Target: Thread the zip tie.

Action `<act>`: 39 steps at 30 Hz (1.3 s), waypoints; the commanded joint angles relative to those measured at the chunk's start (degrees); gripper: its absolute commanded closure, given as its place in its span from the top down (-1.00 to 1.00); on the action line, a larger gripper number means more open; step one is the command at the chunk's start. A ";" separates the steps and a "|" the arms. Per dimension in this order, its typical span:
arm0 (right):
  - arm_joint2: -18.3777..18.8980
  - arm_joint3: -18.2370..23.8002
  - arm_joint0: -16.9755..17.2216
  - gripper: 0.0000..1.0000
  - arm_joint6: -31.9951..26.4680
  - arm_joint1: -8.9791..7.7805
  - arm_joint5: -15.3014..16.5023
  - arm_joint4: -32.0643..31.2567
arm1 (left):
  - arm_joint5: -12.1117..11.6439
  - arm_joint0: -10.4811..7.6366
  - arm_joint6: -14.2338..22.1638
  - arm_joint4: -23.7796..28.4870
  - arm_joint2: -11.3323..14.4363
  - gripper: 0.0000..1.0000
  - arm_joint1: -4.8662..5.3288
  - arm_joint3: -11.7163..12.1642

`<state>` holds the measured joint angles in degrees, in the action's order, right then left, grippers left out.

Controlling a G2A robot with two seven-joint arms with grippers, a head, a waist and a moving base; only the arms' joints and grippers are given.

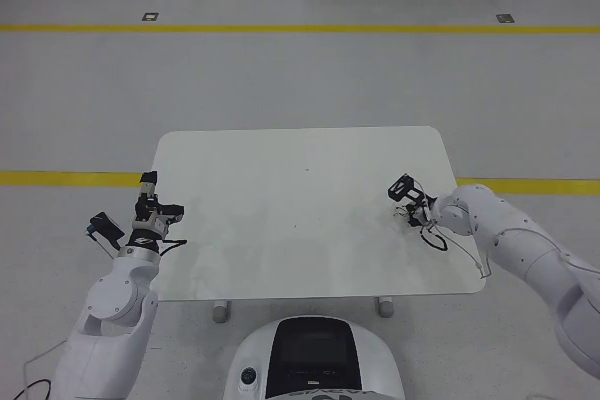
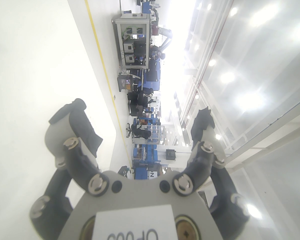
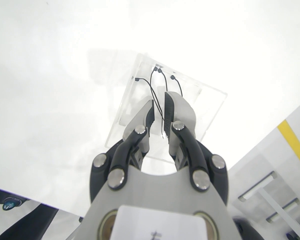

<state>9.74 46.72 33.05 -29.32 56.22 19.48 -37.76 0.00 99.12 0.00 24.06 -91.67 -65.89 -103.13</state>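
Several thin black zip ties (image 3: 153, 89) lie on a clear plastic tray (image 3: 210, 101) on the white table (image 1: 300, 220). My right gripper (image 3: 158, 101) hangs just over that tray, near the table's right side (image 1: 402, 188). Its fingers (image 3: 168, 111) stand a narrow gap apart, and two tie strands run through the gap; I cannot tell whether they touch the pads. Two more ties pass behind a finger. My left gripper (image 2: 140, 111) is at the table's left edge (image 1: 155, 195), wide open, holding nothing and pointing away from the table towards the room.
Yellow floor lines (image 1: 300, 28) run behind the table and level with it. Past the table's edge in the right wrist view are a yellow stripe (image 3: 290, 136) and a grey frame (image 3: 262, 186). Workbenches and racks (image 2: 135, 43) stand far off.
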 commanded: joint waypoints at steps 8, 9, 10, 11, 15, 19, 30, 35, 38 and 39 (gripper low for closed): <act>0.00 -1.01 0.18 -0.80 -0.22 0.66 0.00 0.09 | 0.00 0.00 0.00 0.00 0.00 1.00 0.00 0.00; 0.00 -1.14 0.20 -0.80 -0.27 0.74 0.00 0.07 | 0.00 0.00 0.00 0.00 0.00 1.00 0.00 0.00; 0.00 -1.30 0.20 -0.82 -0.34 0.82 0.00 0.04 | 0.00 0.00 0.00 0.00 0.00 1.00 0.00 0.00; 0.00 -1.49 0.19 -0.82 -0.35 0.92 0.00 0.02 | 0.00 0.00 0.00 0.00 0.00 1.00 0.00 0.00; 0.00 -2.09 0.07 -0.84 -0.24 1.18 0.00 -0.01 | 0.00 0.00 0.00 0.00 0.00 1.00 0.00 0.00; 0.00 -2.49 -0.08 -0.84 0.25 1.30 0.00 -0.04 | 0.00 0.00 0.00 0.00 0.00 1.00 0.00 0.00; 0.00 -3.20 -0.02 -1.00 -0.59 1.96 0.00 -0.06 | 0.00 0.00 0.00 0.00 0.00 1.00 0.00 0.00; 0.00 -3.60 -0.35 -1.00 -0.42 2.12 0.00 -0.35 | 0.00 0.00 0.00 0.00 0.00 1.00 0.00 0.00; 0.00 -3.53 -0.49 -1.00 -0.09 1.94 0.00 -0.55 | 0.00 0.00 0.00 0.00 0.00 1.00 0.00 0.00; 0.00 -3.47 -0.54 -1.00 -0.03 1.84 0.00 -0.61 | 0.00 0.00 0.00 0.00 0.00 1.00 0.00 0.00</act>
<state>9.74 43.18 32.55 -29.40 58.16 19.48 -38.32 0.00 99.12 0.00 24.06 -91.67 -65.89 -103.13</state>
